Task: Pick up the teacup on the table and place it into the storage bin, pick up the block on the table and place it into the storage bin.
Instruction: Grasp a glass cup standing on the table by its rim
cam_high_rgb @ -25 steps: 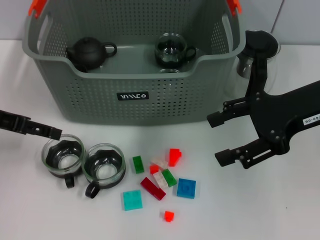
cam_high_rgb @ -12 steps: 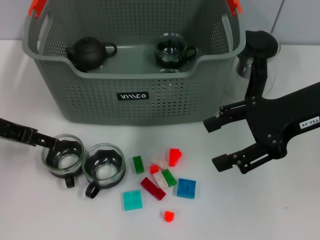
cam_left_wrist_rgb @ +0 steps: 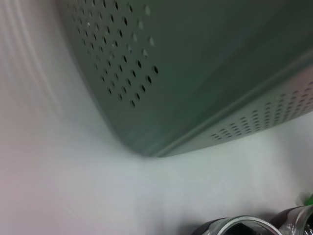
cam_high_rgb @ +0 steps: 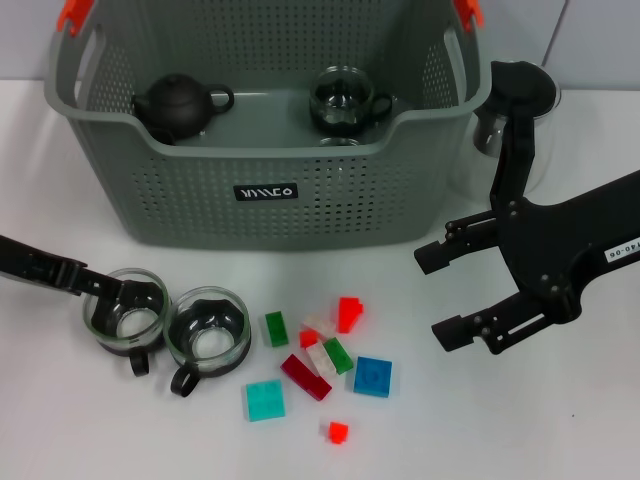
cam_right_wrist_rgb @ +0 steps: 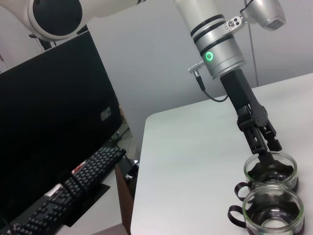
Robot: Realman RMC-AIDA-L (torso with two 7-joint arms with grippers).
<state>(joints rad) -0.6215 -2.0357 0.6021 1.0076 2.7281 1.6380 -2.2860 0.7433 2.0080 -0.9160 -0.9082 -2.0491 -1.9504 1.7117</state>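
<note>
The grey-green storage bin [cam_high_rgb: 265,190] stands at the back and holds a black teapot [cam_high_rgb: 178,103] and a glass teacup [cam_high_rgb: 345,100]. Two more glass teacups stand in front of it on the left, one [cam_high_rgb: 125,316] beside the other [cam_high_rgb: 207,330]. My left gripper [cam_high_rgb: 128,292] reaches in from the left, open, with its fingertips at the left cup's rim; the right wrist view [cam_right_wrist_rgb: 270,152] shows one tip dipping inside that cup [cam_right_wrist_rgb: 270,171]. Several coloured blocks lie in the front middle, among them a blue block [cam_high_rgb: 372,376] and a cyan block [cam_high_rgb: 265,400]. My right gripper [cam_high_rgb: 440,292] is open and empty to the right of the blocks.
A glass jug with a black lid [cam_high_rgb: 520,95] stands right of the bin, behind my right arm. The left wrist view shows the bin's perforated wall [cam_left_wrist_rgb: 195,73] close by. A monitor [cam_right_wrist_rgb: 54,117] and a keyboard [cam_right_wrist_rgb: 73,196] sit beyond the table's front edge.
My left gripper has come down and to the right, from above the left cup to its rim. My right gripper has shifted slightly. The cups and blocks have not moved.
</note>
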